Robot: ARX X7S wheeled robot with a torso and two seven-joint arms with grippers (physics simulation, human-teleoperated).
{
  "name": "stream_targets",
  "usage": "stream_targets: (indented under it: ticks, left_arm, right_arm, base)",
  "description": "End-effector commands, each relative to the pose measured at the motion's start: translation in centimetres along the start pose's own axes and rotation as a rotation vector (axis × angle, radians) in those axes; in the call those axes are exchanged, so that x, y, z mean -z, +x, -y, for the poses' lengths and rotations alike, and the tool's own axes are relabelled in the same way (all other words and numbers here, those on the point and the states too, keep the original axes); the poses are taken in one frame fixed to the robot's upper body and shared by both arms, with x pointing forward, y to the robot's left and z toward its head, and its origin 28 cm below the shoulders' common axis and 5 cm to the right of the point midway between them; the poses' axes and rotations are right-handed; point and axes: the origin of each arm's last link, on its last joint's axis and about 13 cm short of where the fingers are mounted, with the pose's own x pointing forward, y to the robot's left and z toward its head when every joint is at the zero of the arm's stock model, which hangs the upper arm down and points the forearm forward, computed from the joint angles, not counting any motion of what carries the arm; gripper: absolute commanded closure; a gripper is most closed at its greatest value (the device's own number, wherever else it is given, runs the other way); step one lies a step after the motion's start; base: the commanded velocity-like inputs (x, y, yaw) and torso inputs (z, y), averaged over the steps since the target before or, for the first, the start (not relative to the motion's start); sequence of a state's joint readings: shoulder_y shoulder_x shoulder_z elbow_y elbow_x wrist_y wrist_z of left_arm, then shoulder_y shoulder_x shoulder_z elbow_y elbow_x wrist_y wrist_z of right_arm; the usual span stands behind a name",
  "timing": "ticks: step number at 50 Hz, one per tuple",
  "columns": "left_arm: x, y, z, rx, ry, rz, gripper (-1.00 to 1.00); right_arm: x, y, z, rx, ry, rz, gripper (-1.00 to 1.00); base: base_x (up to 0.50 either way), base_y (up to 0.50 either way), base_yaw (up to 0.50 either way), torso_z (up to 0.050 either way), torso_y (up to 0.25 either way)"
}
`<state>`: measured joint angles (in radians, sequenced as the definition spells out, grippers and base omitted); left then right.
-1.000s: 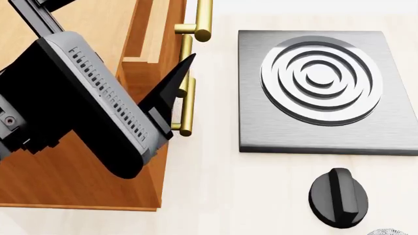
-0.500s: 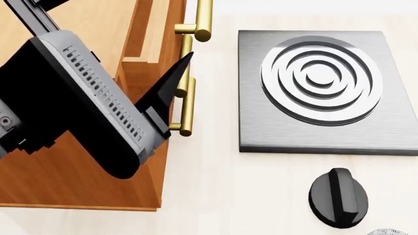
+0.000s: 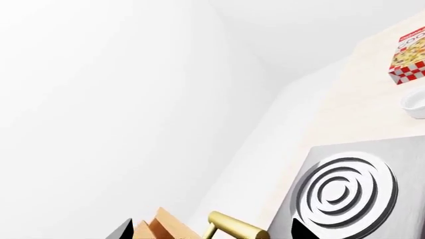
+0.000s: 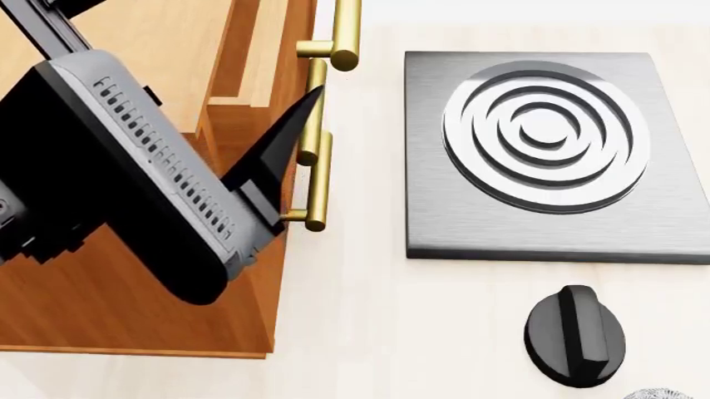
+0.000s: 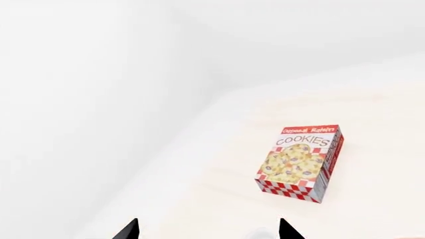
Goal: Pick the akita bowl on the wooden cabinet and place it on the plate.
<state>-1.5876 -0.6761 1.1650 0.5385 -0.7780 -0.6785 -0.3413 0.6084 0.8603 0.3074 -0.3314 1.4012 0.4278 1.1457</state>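
The akita bowl and the plate are out of view. The wooden cabinet [image 4: 133, 316] fills the left of the head view, orange-brown with brass bar handles [image 4: 319, 166]. My left arm hangs over it, hiding most of its top, and one dark finger [image 4: 291, 133] points toward the handles. In the left wrist view my left gripper [image 3: 212, 232] is open, its tips wide apart either side of a cabinet corner [image 3: 162, 226] and a brass handle [image 3: 236, 229]. My right gripper [image 5: 208, 231] is open and holds nothing.
A steel burner plate [image 4: 444, 224] with raised rings lies right of the cabinet, a black knob [image 4: 574, 337] in front of it. A speckled grey sliver [image 4: 657, 393] shows at the bottom edge. A cookies box [image 5: 302, 162] stands on the pale counter; a white dish [image 3: 415, 102] sits nearby.
My left arm has shifted slightly left and up over the cabinet. Nothing else has moved.
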Motion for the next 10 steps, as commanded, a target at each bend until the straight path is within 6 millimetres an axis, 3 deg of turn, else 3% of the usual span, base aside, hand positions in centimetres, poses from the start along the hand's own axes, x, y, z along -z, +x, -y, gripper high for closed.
stream_targets:
  ticks: [1, 10]
  left_arm:
    - [0.1, -0.1, 0.0, -0.002, -0.003, -0.002, -1.0]
    - [0.3, -0.3, 0.1, -0.007, -0.011, -0.004, -1.0]
  right_arm:
    - [-1.1, -1.5, -2.2, -0.116, -0.009, 0.023, -1.0]
    - [-2.1, -2.8, -3.8, -0.193, -0.023, 0.043, -1.0]
  base:
    - [0.0, 0.0, 0.0, 0.0, 0.0]
    - [0.0, 0.0, 0.0, 0.0, 0.0]
